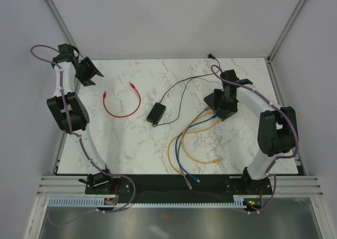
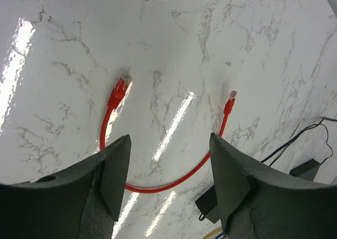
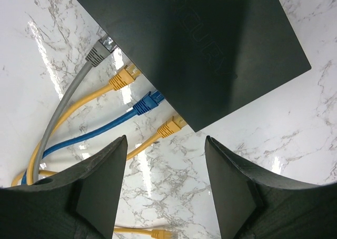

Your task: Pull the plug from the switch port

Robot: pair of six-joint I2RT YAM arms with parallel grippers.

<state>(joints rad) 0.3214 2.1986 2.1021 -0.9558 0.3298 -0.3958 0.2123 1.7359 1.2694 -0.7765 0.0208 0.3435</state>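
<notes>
Flat black switch [image 3: 200, 49], right side; red plug [image 2: 117, 91] loose, left.

A table [image 1: 131, 149] carries everything, with the two arm bases at its near edge. On the left half, toward the far side, a loose cable [image 1: 120, 115] lies in a U, both ends pointing away from the arms and plugged into nothing. The left end effector [image 1: 87, 73] is over the far left corner, just left of that cable. Near the middle, right of the loose cable, lies a power brick [image 1: 156, 113]; its cord [image 1: 181, 82] runs off to the far right. On the right half lies the switch [image 3: 200, 49], below the right end effector [image 3: 166, 144]. Four plugs [image 3: 147, 103] sit side by side in the switch's edge. Their cables [image 1: 169, 152] loop toward the near edge, between the brick and the right arm.
</notes>
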